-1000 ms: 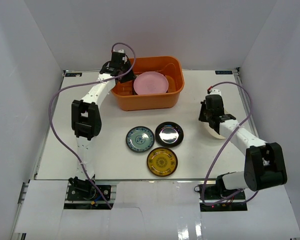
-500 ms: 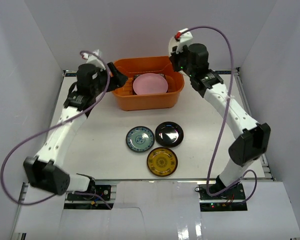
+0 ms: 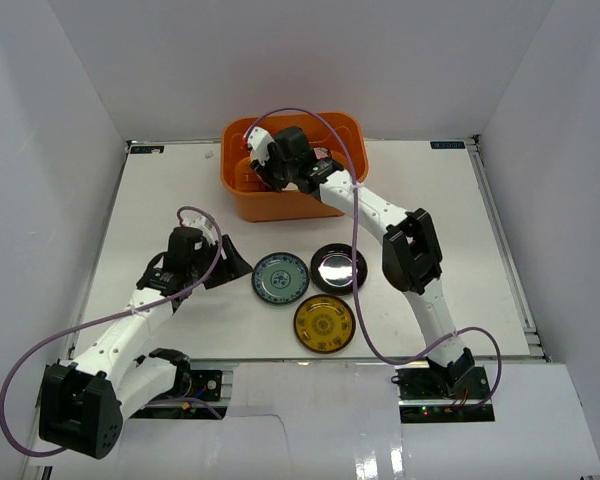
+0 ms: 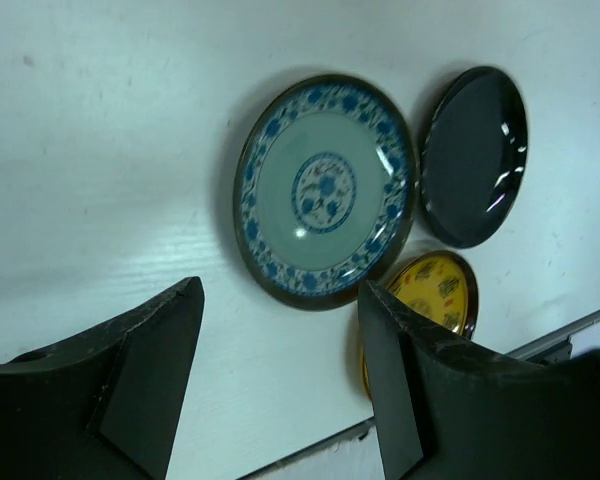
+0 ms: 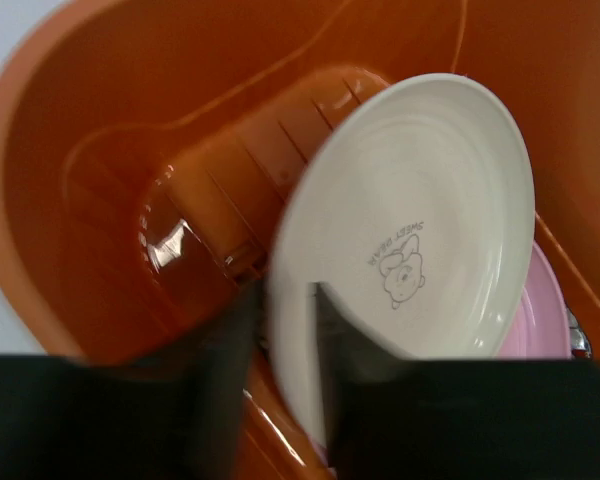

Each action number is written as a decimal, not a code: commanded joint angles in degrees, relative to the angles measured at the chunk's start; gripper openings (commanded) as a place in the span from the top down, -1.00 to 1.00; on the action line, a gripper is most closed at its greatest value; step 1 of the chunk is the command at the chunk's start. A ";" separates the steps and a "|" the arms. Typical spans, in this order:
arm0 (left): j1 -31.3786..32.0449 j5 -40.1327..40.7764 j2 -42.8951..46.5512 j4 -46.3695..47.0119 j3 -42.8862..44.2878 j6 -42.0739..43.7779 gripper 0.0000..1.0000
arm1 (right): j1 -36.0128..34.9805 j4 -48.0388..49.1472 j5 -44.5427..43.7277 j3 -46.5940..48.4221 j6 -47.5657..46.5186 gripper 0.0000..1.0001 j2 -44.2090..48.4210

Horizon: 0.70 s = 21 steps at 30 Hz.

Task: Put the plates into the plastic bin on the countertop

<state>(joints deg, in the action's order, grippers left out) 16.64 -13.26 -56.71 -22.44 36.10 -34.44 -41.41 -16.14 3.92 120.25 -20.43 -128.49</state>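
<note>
The orange plastic bin (image 3: 330, 200) stands at the back of the white countertop (image 3: 440, 230). My right gripper (image 5: 288, 300) is inside the bin (image 5: 110, 150), opening around the rim of the cream round plate (image 5: 420, 210), tilted over the pink plate (image 5: 545, 310). In the top view the right gripper (image 3: 267, 172) is over the bin's left half. My left gripper (image 3: 232, 262) is open and empty, just left of the blue-patterned plate (image 3: 280, 278). The left wrist view shows that gripper (image 4: 280, 380), the blue-patterned plate (image 4: 325, 190), the glossy black plate (image 4: 475, 155) and the yellow-gold plate (image 4: 435, 295). The teal and dark floral plates are visible.
The black plate (image 3: 338, 267) lies right of the blue one, and the yellow-gold plate (image 3: 324, 323) lies in front of them. White walls and metal rails (image 3: 500, 230) border the table. The right arm's purple cable arches over the bin.
The right arm has swung left into the bin with the cream plate. The left arm has drawn back from the bin's left edge and come down beside the blue-patterned plate.
</note>
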 commanded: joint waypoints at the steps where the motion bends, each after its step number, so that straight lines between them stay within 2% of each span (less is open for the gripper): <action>1: 0.23 -2.74 1.87 2.74 -4.00 -3.00 -0.47 | 0.72 2.86 -4.60 3.25 -3.04 0.05 2.01; 2: 0.32 -4.22 0.04 5.10 -4.63 -3.96 -0.47 | 0.54 3.30 -6.19 2.98 -2.52 -0.16 2.88; 4: 0.58 -5.11 -1.99 7.48 -5.86 -4.67 -0.47 | 0.54 3.83 -7.78 1.67 -0.51 -0.42 4.99; 7: 1.90 -5.20 -6.12 11.18 -6.04 -5.12 -0.44 | 0.45 6.29 -8.93 -4.64 4.50 -0.44 13.67; 9: 2.95 -4.68 -8.50 12.76 -5.77 -4.85 -0.43 | 0.63 9.53 -9.28 -17.10 9.76 -0.45 24.03; 10: 3.30 -4.67 -10.86 13.46 -5.69 -4.85 -0.42 | 0.63 13.81 -10.24 -22.37 11.88 -0.41 27.64; 11: 3.66 -4.85 -11.92 15.30 -5.60 -5.11 -0.39 | 0.63 15.86 -11.12 -27.90 14.25 -0.35 35.59; 12: 4.62 -4.94 -12.98 16.10 -5.42 -5.72 -0.32 | 0.89 18.66 -11.74 -39.18 16.62 -0.28 39.59; 14: 5.50 -3.45 -15.97 17.07 -4.99 -5.99 -0.17 | 1.59 22.90 -13.75 -50.14 24.88 0.17 49.93; 15: 6.20 -2.31 -16.76 17.07 -4.46 -5.73 0.00 | 2.90 24.04 -13.94 -60.73 27.69 0.56 53.04; 17: 6.73 -1.25 -18.26 17.07 -4.54 -5.64 0.13 | 6.31 26.42 -13.51 -70.63 35.34 0.64 60.35; 18: 6.91 -0.64 -18.44 17.07 -4.98 -5.73 0.20 | 8.08 26.42 -12.63 -78.59 37.45 0.56 62.28; 19: 7.08 0.33 -18.61 16.99 -5.24 -5.90 0.45 | 9.92 26.42 -11.06 -82.24 41.48 0.42 65.70; 20: 7.17 0.95 -18.61 16.81 -5.33 -5.91 0.59 | 11.94 26.77 -10.35 -85.84 43.52 0.22 67.56; 21: 7.26 1.73 -18.35 16.46 -5.60 -5.91 0.77 | 16.40 27.73 -8.51 -89.19 45.02 -0.14 69.40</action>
<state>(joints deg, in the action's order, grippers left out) 23.40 -14.41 -75.96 -7.60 30.37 -40.40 -31.27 9.98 -6.85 40.18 13.06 -59.90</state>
